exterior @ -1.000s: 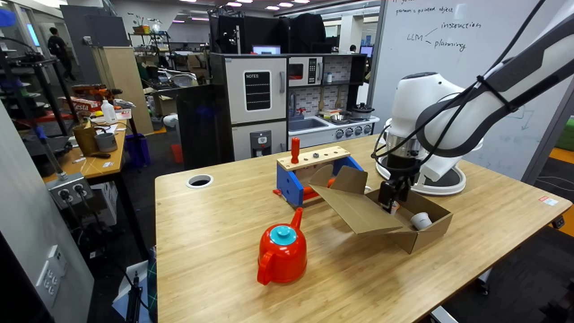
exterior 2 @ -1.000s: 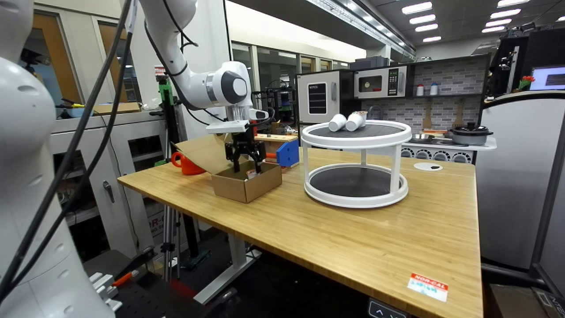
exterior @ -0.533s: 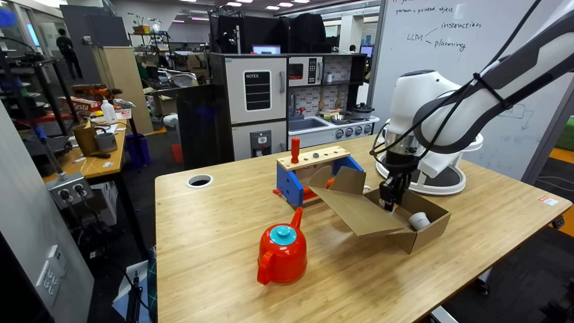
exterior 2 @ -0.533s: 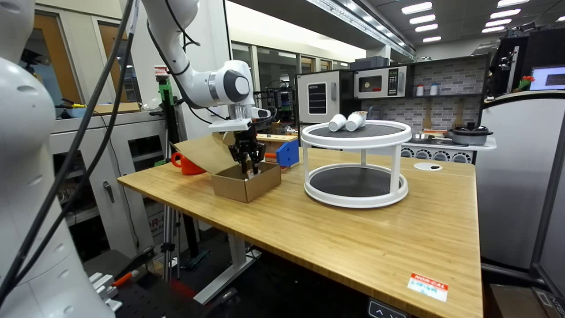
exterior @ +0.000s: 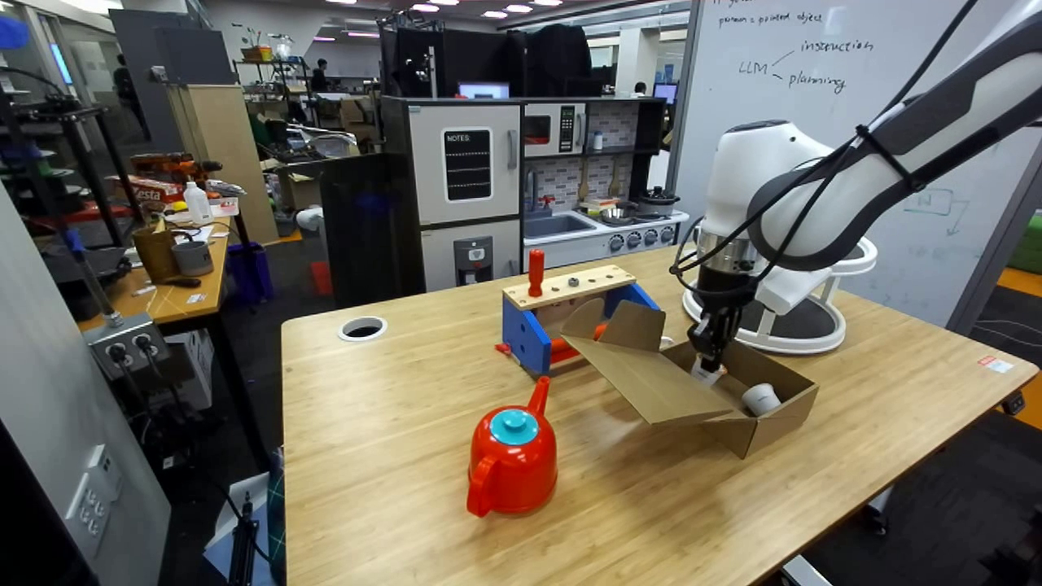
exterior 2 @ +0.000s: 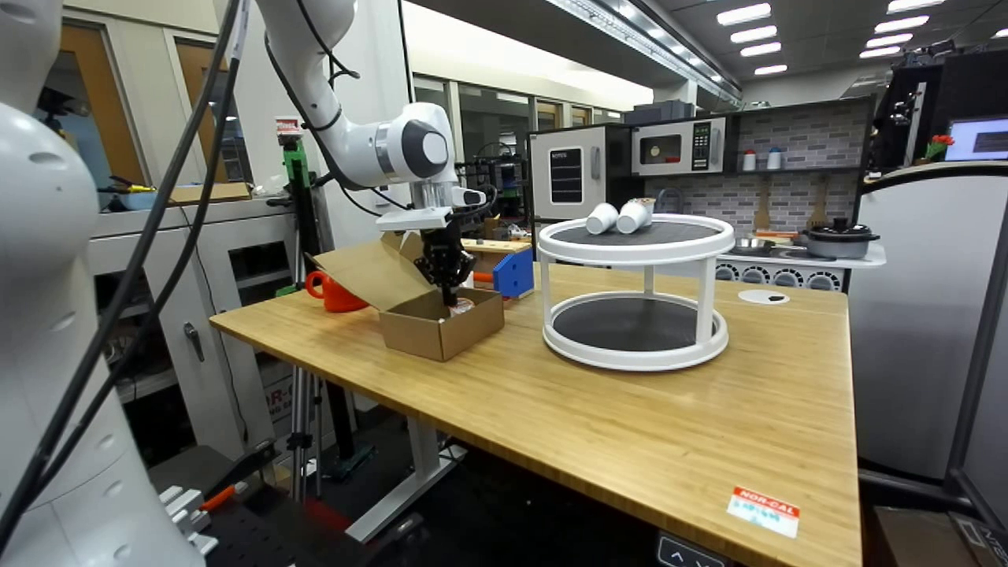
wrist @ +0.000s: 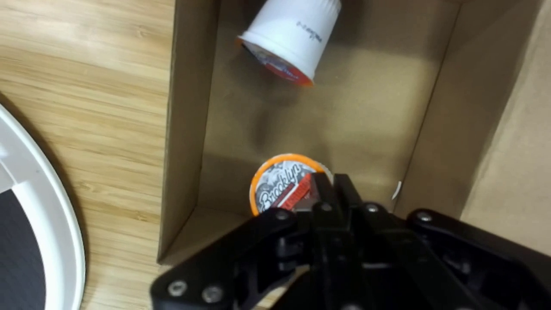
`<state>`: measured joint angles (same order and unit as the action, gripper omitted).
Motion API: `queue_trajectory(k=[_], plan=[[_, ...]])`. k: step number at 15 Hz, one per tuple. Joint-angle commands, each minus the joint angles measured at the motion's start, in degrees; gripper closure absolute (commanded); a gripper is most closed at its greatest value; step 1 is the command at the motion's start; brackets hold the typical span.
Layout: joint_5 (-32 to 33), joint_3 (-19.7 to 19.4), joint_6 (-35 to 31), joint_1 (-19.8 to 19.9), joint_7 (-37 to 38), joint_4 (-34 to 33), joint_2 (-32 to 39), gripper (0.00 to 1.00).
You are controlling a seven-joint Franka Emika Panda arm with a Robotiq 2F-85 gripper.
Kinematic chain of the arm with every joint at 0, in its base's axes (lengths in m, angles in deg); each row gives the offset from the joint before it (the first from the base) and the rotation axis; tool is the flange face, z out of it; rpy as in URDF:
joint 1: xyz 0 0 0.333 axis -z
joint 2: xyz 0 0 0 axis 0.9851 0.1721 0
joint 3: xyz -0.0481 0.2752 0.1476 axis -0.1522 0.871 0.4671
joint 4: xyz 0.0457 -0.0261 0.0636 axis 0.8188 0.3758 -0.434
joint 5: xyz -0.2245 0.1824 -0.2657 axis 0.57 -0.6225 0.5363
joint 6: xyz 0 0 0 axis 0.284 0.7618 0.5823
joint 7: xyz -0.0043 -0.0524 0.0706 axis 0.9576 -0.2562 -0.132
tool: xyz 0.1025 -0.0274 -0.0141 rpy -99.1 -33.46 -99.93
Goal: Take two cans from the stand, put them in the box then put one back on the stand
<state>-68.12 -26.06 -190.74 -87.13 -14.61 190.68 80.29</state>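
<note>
Two small white cans lie in the brown cardboard box (exterior: 781, 415). One can (wrist: 297, 36) rests on its side, apart from the gripper. The lid of the other can (wrist: 277, 183), orange-rimmed, faces up under my gripper (wrist: 331, 177). My fingers are drawn together over that can's edge in the wrist view. Whether they pinch its rim I cannot tell. In an exterior view the gripper (exterior 2: 450, 302) reaches down into the box at the can (exterior 2: 463, 305). The white two-tier stand (exterior 2: 638, 253) carries more cans (exterior 2: 602, 219) on its upper shelf.
A red teapot (exterior: 513, 464) with a blue lid stands on the table. Beside the box is a blue and wooden toy rack (exterior: 529, 334). The raised box flap (exterior: 643, 378) leans outward. In the wrist view the stand's rim (wrist: 64, 241) lies close to the box wall (wrist: 185, 129).
My jaws have gone from wide apart to drawn together over the can in the box. The gripper has shifted slightly, and that can shows more clearly and looks tilted in an exterior view.
</note>
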Motion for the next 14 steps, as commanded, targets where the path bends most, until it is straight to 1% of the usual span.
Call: queue_trajectory(k=[1,10,14], plan=[[-0.25,-0.1,1.84,0.55,-1.67,-0.78,0.5,1.0],[-0.31,-0.71,1.13,1.87,-3.19,0.57,-2.69,0.99],[-0.93,-0.84,0.68,3.07,-4.63,1.42,-5.88,0.99]])
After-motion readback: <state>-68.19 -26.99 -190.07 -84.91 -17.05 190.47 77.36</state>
